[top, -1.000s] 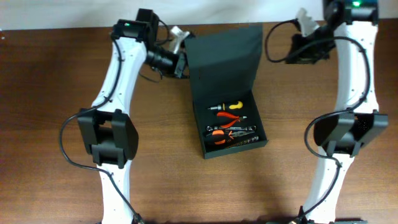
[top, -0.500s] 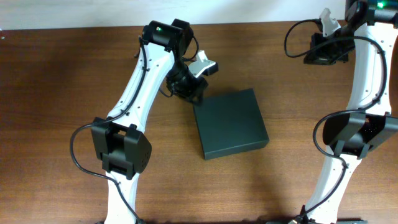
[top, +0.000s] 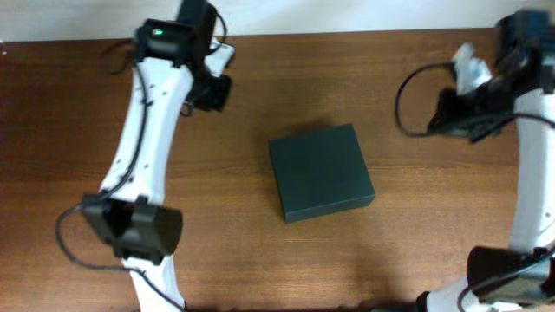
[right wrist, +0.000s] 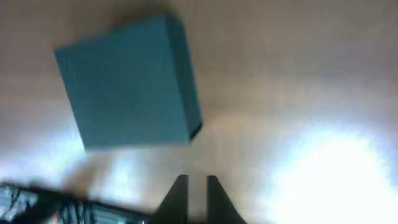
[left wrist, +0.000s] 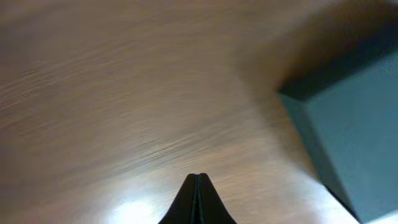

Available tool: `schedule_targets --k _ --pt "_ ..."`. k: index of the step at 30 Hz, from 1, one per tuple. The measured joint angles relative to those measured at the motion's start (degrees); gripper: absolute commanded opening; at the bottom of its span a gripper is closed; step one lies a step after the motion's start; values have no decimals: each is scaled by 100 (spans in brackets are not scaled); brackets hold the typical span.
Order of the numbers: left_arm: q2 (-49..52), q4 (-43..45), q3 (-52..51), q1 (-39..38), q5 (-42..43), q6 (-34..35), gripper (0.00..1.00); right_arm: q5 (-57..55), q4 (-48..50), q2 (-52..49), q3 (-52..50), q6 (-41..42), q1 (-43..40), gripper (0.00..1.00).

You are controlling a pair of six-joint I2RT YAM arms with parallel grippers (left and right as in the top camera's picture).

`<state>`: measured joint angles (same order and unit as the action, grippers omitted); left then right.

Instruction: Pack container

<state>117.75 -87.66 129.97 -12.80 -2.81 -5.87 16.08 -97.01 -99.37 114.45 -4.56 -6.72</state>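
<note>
Wood table [top: 260, 251] bears the closed container [top: 321, 172], near square, edges slightly skewed.

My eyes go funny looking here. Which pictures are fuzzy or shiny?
Overhead: box sharp, left arm and right arm smeared. Left wrist: soft all over, glare on the table near the bottom. Right wrist: blurry, big white glare lower right.

- The closed container [top: 321, 172] sits mid-table, a low block in the way.
- Bare wood of the table [top: 260, 113] lies along all four of its sides.
- The left arm [top: 143, 139] and right arm [top: 529, 173] stand well apart from it, toward the table's edges.
</note>
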Motion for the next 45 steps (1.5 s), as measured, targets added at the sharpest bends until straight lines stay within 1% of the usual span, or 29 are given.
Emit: schedule_targets --k 5,9,13,19,20,24,29,30,31,33,35,39,42,45 --pt "-520 -175 7 -26 -479 275 2 -219 192 0 -1023 26 866 7" --pt "-774 -284 7 -46 -605 378 2 -361 870 -7 -1502 160 1641 8" --pt "-809 -321 11 -42 -664 402 2 -446 1585 -13 -2061 291 2288 8" --pt "-811 -249 11 -31 -691 404 2 -466 2415 -48 -3123 330 2627 8" --pt "-809 -245 11 -26 -693 404 2 -466 2680 -48 -3394 348 2634 8" --pt "-809 -232 11 -13 -693 404 2 -466 2999 -66 -3985 378 2632 9" --pt "-809 -232 11 -13 -691 404 3 -448 3383 122 -4258 413 2632 9" --pt "-811 -236 11 -13 -693 404 7 -450 3434 157 -4301 411 2632 9" --pt "-809 -240 11 -13 -693 407 9 -450 3467 173 -4319 415 2629 9" --pt "-809 -258 11 -9 -691 426 11 -442 3571 170 -4308 415 2612 14" --pt "-809 -262 11 26 -691 426 12 -422 3652 116 -4190 417 2538 15" --pt "-811 -70 11 297 -691 439 12 -763 3598 -151 -3576 413 1906 16" --pt "-809 52 11 688 -612 385 12 -1204 3383 -214 -2586 407 798 16" --pt "-811 0 11 1040 -262 199 11 -1331 3102 -181 -2092 411 31 17"
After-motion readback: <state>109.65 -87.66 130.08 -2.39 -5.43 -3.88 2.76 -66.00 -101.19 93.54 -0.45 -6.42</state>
